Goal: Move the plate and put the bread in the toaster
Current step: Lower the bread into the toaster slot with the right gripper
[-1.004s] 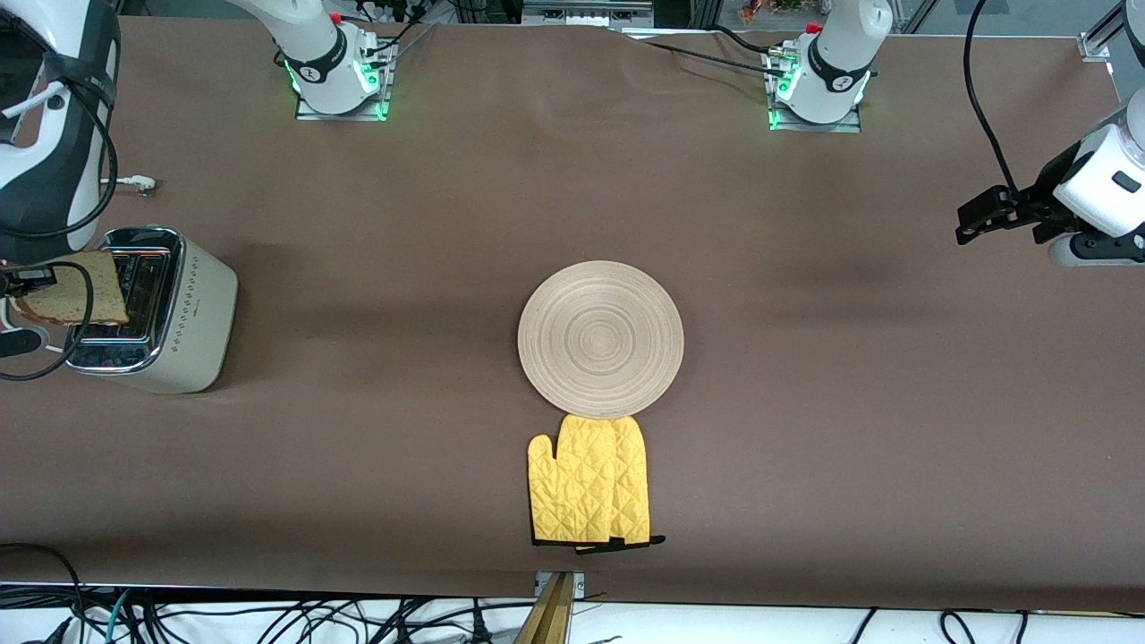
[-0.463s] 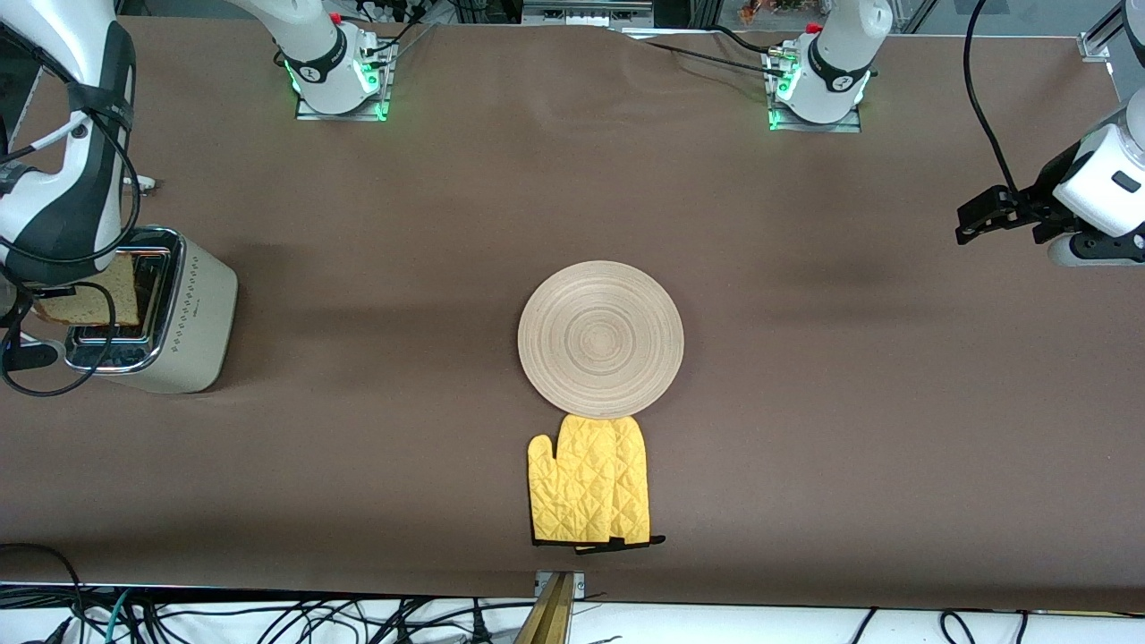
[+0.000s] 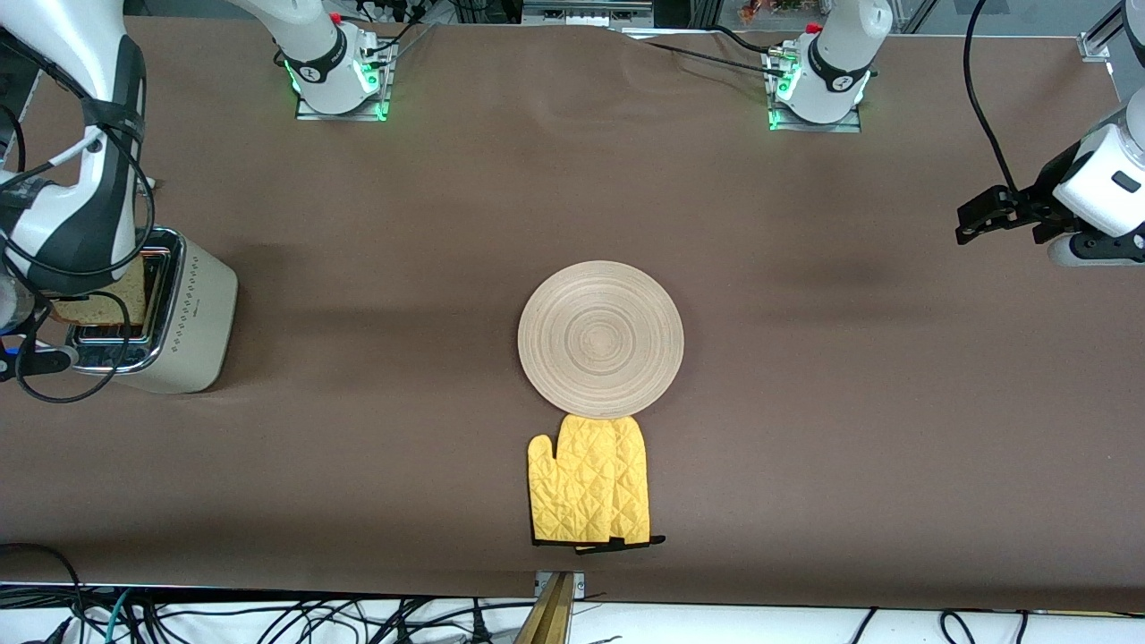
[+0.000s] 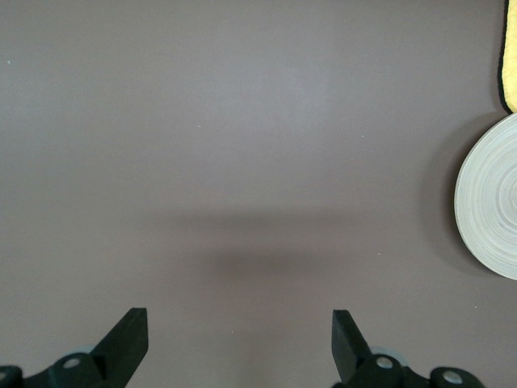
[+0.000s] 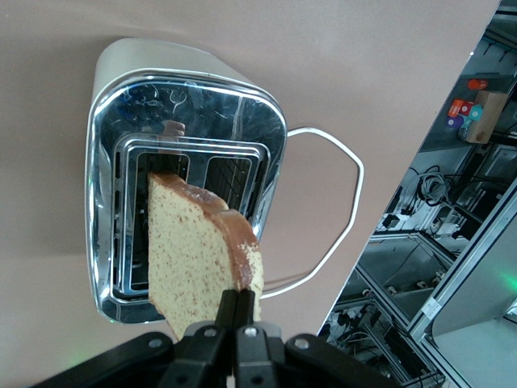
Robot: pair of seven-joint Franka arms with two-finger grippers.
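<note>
The right gripper (image 5: pixel 236 311), pinched shut on one corner of the bread (image 5: pixel 198 255), hangs over the toaster (image 3: pixel 183 313), which sits at the right arm's end of the table. The slice is upright above a slot but looks slightly angled to it, so squaring its edge with the opening before letting it down would likely keep the crust off the chrome rim. Both slots appear empty. The plate (image 3: pixel 600 339), well apart from the toaster, holds nothing and touches a yellow oven mitt (image 3: pixel 589 491). The left gripper (image 4: pixel 239 339) waits with fingers spread, empty, over bare table.
</note>
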